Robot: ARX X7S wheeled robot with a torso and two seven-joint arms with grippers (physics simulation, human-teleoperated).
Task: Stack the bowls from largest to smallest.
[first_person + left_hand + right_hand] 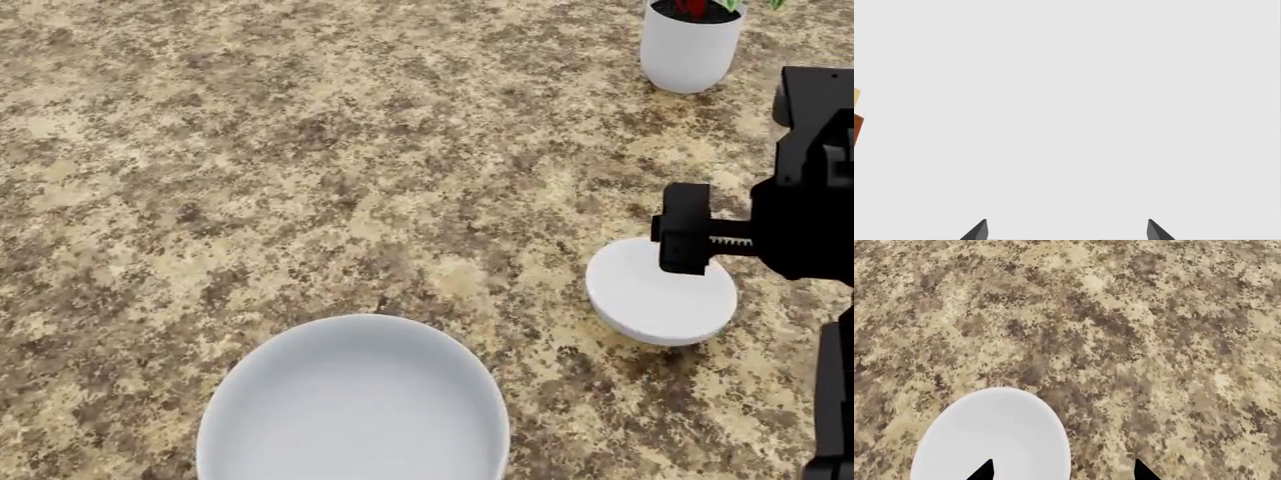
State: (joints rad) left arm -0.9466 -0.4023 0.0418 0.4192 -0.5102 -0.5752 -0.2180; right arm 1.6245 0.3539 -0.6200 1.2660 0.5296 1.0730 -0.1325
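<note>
The large wide white bowl (pixel 354 405) sits on the speckled counter at the near middle of the head view. To its right is a small shallow white bowl (pixel 661 295), also seen in the right wrist view (pixel 991 435). My right gripper (pixel 1063 471) is open and hangs just above this small bowl's edge. One fingertip (pixel 984 470) is over the bowl, the other over bare counter. In the head view the right gripper (pixel 694 245) covers the bowl's far rim. My left gripper (pixel 1067 231) is open and faces a blank pale background, with nothing between its fingers.
A taller white pot with a red-and-green plant (pixel 690 45) stands at the far right of the counter (pixel 267 180). A cream and reddish-brown block (pixel 857 120) shows at the edge of the left wrist view.
</note>
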